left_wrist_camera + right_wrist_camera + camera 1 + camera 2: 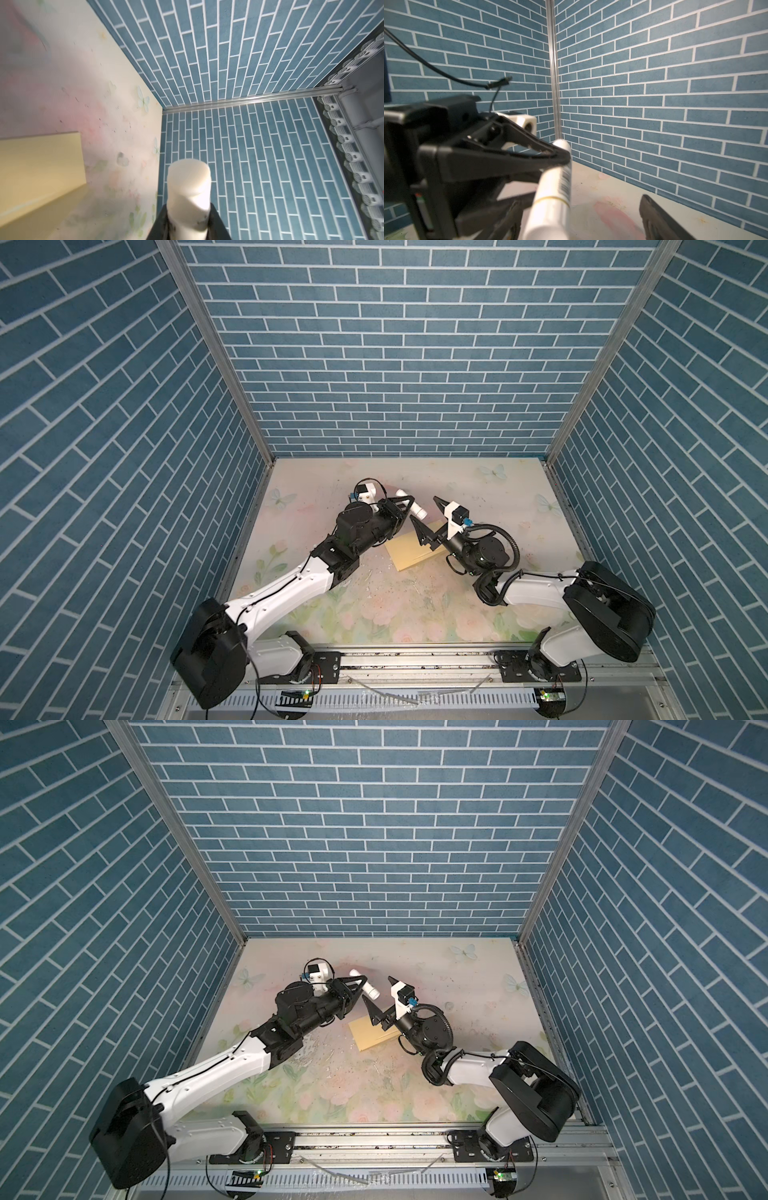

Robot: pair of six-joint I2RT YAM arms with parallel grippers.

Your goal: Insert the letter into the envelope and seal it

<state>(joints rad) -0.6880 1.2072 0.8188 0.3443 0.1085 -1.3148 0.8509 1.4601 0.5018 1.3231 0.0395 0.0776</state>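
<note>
The yellow envelope (409, 552) (370, 1038) lies flat on the floral table, below and between the two grippers; it also shows in the left wrist view as the envelope (39, 162). The letter is out of view. My left gripper (406, 506) (188, 216) is shut on a white glue stick (419, 512) (371, 992) (189, 182) and holds it above the table. My right gripper (423, 508) stands open, one finger on each side of the stick's near end without touching it. The right wrist view shows the barcoded glue stick (554, 197) and one right finger (658, 218) well apart from it.
The floral table (478, 497) is fenced by blue brick walls at the back and both sides. A metal rail (415, 659) with the arm bases runs along the front edge. Both arms reach in towards the middle, close to each other.
</note>
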